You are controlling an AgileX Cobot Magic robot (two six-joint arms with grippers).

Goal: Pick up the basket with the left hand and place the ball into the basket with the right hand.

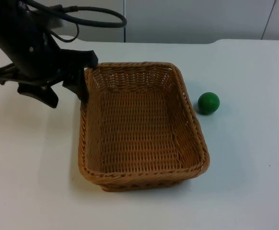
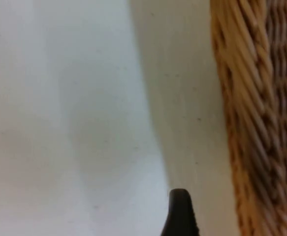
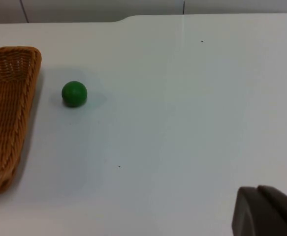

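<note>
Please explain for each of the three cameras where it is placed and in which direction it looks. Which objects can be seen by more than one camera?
Top view: fixed above, looking down and forward at the table; the left end effector stands at the wicker basket's left rim.
Left wrist view: on the left arm, looking along its fingertip beside the basket wall.
Right wrist view: on the waiting right arm, over its fingertip toward the green ball.
Shared: the basket appears in all three; the ball in the top and right wrist views.
</note>
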